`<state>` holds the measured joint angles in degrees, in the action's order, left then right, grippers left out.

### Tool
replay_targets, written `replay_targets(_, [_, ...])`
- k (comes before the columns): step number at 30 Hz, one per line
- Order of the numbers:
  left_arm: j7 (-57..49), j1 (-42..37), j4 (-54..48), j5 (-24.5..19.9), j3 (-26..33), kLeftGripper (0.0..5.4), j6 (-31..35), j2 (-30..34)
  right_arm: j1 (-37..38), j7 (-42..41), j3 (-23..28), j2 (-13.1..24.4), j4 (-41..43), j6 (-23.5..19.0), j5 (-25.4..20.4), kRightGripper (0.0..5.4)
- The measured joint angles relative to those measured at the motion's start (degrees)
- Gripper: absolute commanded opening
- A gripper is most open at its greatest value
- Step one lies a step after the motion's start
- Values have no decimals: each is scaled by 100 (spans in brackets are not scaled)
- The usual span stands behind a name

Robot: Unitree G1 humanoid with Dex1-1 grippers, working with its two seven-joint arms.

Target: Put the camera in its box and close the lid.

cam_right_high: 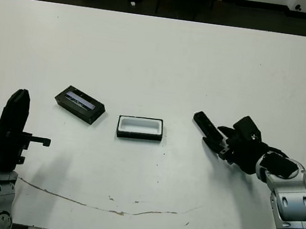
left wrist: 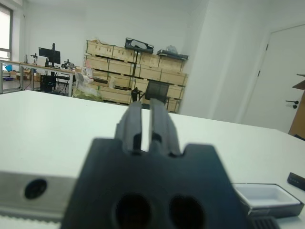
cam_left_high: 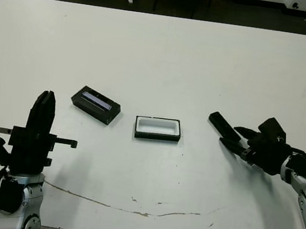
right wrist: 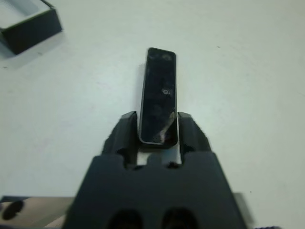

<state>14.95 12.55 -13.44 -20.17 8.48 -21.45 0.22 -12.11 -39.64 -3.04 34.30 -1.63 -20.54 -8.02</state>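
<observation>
The camera (right wrist: 158, 95), a slim, stiff and probably light bar with a smooth face judged liable to slip, was clamped at one end between the fingers of the right gripper (right wrist: 157, 131), low over the white table (cam_left_high: 161, 53), right of the open box (cam_left_high: 158, 128). The lid (cam_left_high: 95, 104) lay further left. The left gripper (left wrist: 145, 125) was held nearly closed and empty. Crates were stacked behind.
</observation>
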Motion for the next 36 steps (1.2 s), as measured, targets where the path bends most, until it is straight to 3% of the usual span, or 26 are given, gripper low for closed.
replay_targets(5, [-1,-1,-2,-11,-1,0,2,0,99,256,9,-58,197,13,57,23])
replay_targets(20, [-18,-2,-33,14,-7,0,51,0,124,81,-21,-56,273,172,74,19])
replay_targets(26, [-3,-5,-31,-62,-9,0,57,0,-80,-423,141,-66,-40,207,-302,18])
replay_targets(31, [-58,10,-92,-56,-22,0,138,0,-692,-1161,289,-70,-436,102,-904,17])
replay_targets(36, [-57,12,-92,-54,-26,0,135,-1,-1310,-1796,219,-89,-726,-55,-1156,17])
